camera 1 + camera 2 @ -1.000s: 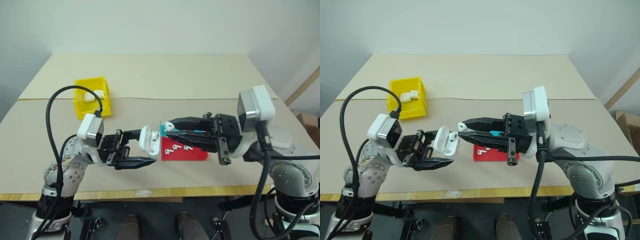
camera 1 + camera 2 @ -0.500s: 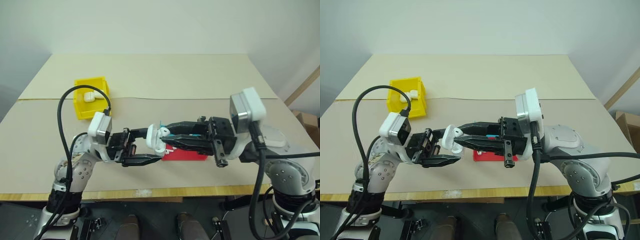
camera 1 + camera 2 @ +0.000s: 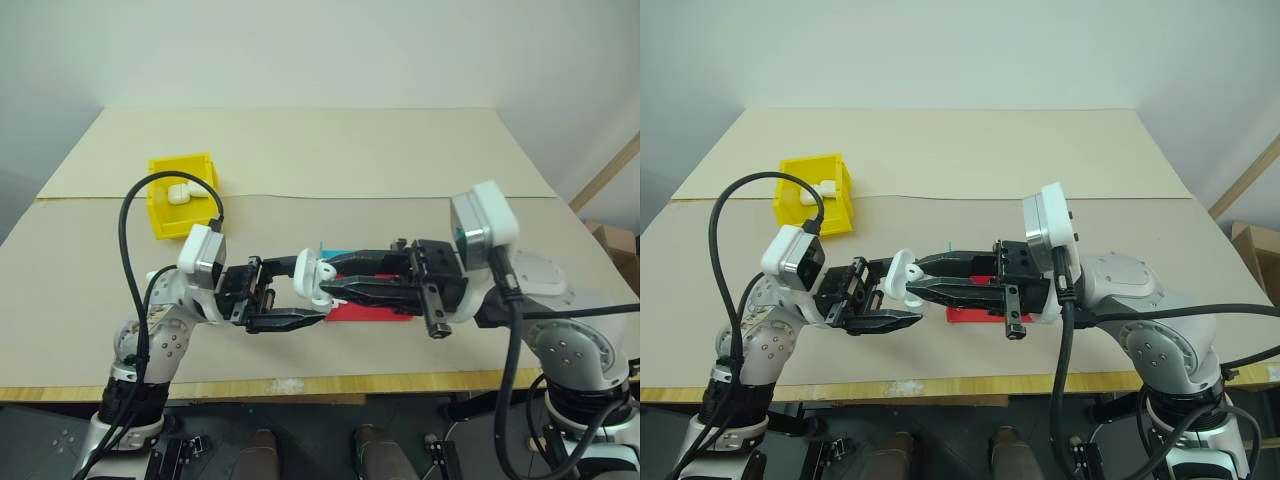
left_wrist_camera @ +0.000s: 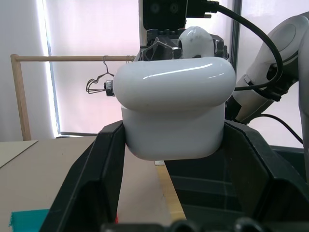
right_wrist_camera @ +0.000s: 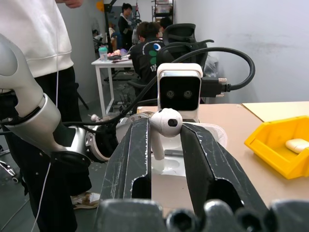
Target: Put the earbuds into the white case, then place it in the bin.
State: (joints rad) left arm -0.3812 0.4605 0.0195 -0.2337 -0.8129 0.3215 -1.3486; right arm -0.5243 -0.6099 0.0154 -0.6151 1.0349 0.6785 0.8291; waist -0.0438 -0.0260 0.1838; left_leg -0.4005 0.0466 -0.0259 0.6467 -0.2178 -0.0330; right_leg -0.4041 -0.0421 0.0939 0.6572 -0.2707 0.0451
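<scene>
Earbud at the mouth of the open white case, held up between my two hands

My left hand grips the glossy white case, lid hinged open, above the tabletop. My right hand pinches one earbud, stem pointing down at the case. Other earbuds are hidden under my arms. The yellow bin sits well apart, with other white cases in it.

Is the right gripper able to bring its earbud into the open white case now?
Probably yes. The right gripper holds the earbud just above the white case, which the left gripper holds open toward it; nothing lies between them.
</scene>
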